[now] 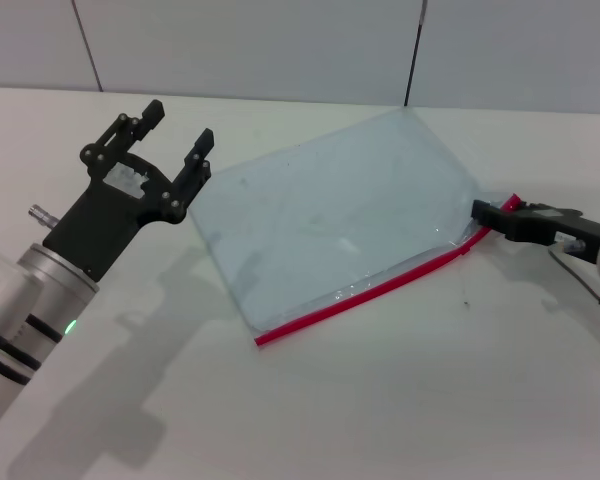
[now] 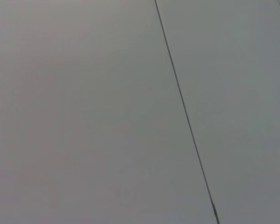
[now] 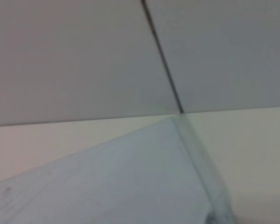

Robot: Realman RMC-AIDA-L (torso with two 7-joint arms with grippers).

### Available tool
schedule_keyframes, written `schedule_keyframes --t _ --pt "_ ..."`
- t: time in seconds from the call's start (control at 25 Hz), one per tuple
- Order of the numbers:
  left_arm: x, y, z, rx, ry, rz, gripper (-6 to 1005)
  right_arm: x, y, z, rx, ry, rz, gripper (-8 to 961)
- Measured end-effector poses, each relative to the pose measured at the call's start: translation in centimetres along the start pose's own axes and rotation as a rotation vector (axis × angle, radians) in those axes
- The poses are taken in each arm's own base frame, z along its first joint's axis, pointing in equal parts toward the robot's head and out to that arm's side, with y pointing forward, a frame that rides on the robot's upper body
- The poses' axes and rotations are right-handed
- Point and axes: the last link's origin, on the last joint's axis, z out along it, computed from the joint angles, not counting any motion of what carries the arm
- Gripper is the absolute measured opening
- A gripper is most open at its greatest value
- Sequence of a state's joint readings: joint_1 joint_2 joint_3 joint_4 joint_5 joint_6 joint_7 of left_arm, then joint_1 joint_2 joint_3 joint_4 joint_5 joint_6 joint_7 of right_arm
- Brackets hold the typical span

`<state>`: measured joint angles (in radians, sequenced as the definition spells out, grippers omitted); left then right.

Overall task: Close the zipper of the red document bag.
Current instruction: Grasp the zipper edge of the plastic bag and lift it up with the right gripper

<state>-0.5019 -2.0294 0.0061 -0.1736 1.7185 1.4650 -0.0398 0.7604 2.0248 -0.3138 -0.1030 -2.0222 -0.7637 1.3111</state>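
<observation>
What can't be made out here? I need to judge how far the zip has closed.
- Slider on the zipper: head view, right gripper covers that end.
- Right gripper's grip: head view, too small.
- Left wrist view: shows only wall; left gripper and document bag absent.

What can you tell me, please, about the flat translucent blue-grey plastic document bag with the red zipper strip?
The flat, translucent pale blue-grey plastic document bag lies flat and skewed on the white table. Its thin red zipper strip runs along the long edge nearest the robot. The right gripper sits at the zipper's right end, apparently on the slider, which is hidden. The left gripper hovers open by the bag's left corner, apparently not touching it.
</observation>
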Motion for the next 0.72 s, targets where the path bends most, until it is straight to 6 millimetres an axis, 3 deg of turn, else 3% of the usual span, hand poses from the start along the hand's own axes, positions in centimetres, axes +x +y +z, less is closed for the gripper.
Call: schedule_keyframes --t 0.36,0.72 --pt "0.1 0.0 0.2 -0.003 0.004 -0.001 602 -0.6 1.3 0.9 -0.039 0.023 -0.021 614" --pt "0.1 0.1 0.2 -0.004 0.004 0.000 601 -0.5 1.1 1.0 -0.023 0.030 0.006 586"
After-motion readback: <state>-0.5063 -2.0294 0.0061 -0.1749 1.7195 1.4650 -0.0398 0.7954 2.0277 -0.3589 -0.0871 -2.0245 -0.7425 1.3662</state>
